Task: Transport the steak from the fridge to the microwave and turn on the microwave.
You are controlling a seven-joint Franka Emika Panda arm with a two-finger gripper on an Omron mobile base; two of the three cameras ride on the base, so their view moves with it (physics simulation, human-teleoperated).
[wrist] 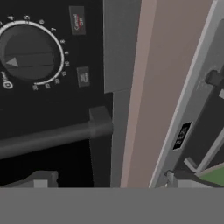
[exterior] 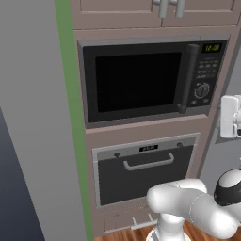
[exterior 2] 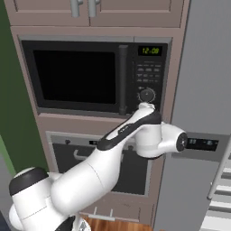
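Microwave (exterior: 141, 80): built-in dark grey box, upper centre of the left base view; black window door shut, vertical handle (exterior: 187, 77) at the door's right edge, control panel with green clock (exterior: 212, 47), buttons and round dial (exterior: 202, 89) to the right of it.

Oven (exterior: 146, 169): dark front with horizontal handle (exterior: 148, 163), directly below the microwave.

Cabinet doors (exterior 2: 90, 11): pinkish-brown, two silver handles, top edge of the right base view, above the microwave.

Fridge (exterior 2: 203, 113): tall grey body along the right side of the right base view, small black display panel (exterior 2: 203, 144) on it; white shelves (exterior 2: 221, 203) at lower right, beside a vertical silver bar handle (exterior 2: 220, 173).

Robot arm (exterior 2: 113, 153): white, rises from lower left of the right base view; its hand lies in front of the microwave's panel, by the dial.

Gripper (wrist: 109, 178): jaws spread wide, holding nothing; fingertips (wrist: 41, 178) at the bottom of the hand view, facing the microwave's dial, door handle and the brown cabinet strip (wrist: 153, 87).

Steak: location cannot be told.
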